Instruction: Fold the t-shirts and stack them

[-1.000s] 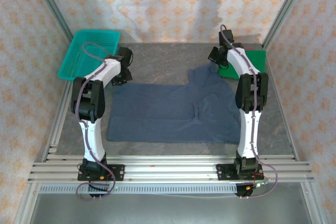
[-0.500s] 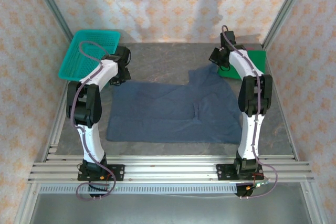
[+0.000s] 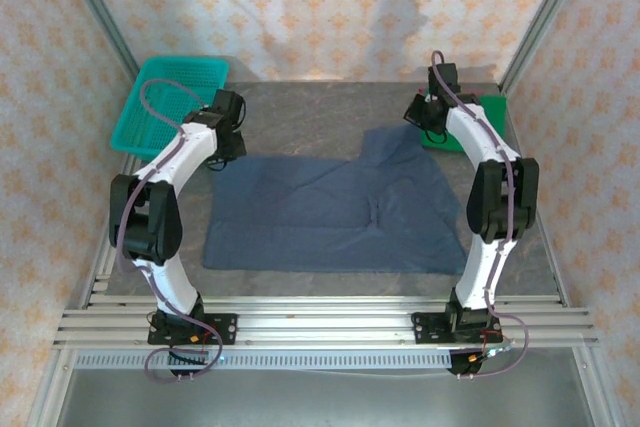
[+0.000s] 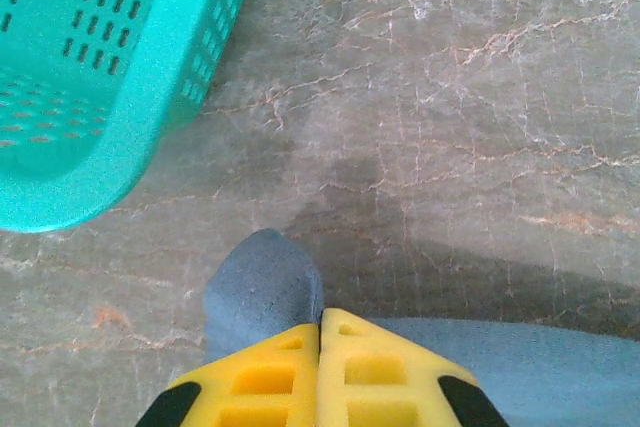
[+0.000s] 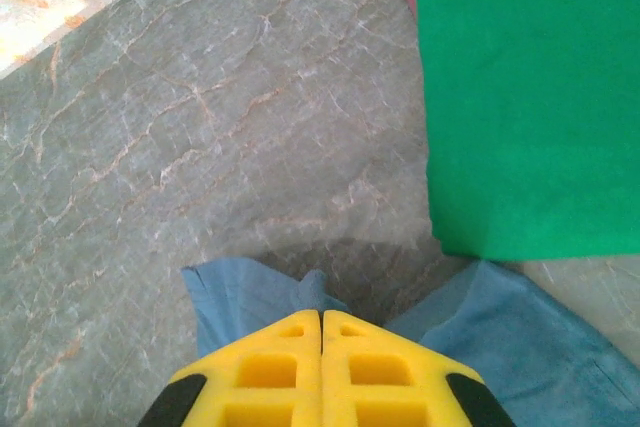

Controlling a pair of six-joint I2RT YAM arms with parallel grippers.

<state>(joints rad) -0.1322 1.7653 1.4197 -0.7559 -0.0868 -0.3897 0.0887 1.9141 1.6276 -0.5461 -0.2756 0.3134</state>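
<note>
1. Left gripper (image 4: 320, 319): my wrist camera shows the two yellow fingers pressed together with no gap, pinching a small tuft of the slate-blue t-shirt (image 4: 262, 287) that pokes out just ahead of the tips.
2. From above, that left gripper (image 3: 222, 150) sits at the shirt's far-left corner, and the rest of the slate-blue t-shirt (image 3: 330, 212) spreads from it toward the arm bases and to the right.
3. I see the teal mesh basket (image 4: 100, 97) ahead and to the left of the pinched corner, near it but apart from it, with bare marbled table (image 4: 450, 97) between them.
4. On the overhead view the teal mesh basket (image 3: 165, 97) sits at the table's (image 3: 310, 112) far-left corner.
5. My right gripper (image 5: 320, 319) is likewise closed tight, with blue cloth bunched at its tips and spreading out on both sides of the fingers.
6. From above, the right gripper (image 3: 420, 125) holds the shirt's far-right part, where the cloth peaks toward the back wall.
7. I see the bright green t-shirt (image 5: 510, 97) lying flat just ahead and right of that grip, its near edge just beside the blue cloth.
8. Overhead, the bright green t-shirt (image 3: 492, 107) lies at the far-right corner, partly behind the right arm.
</note>
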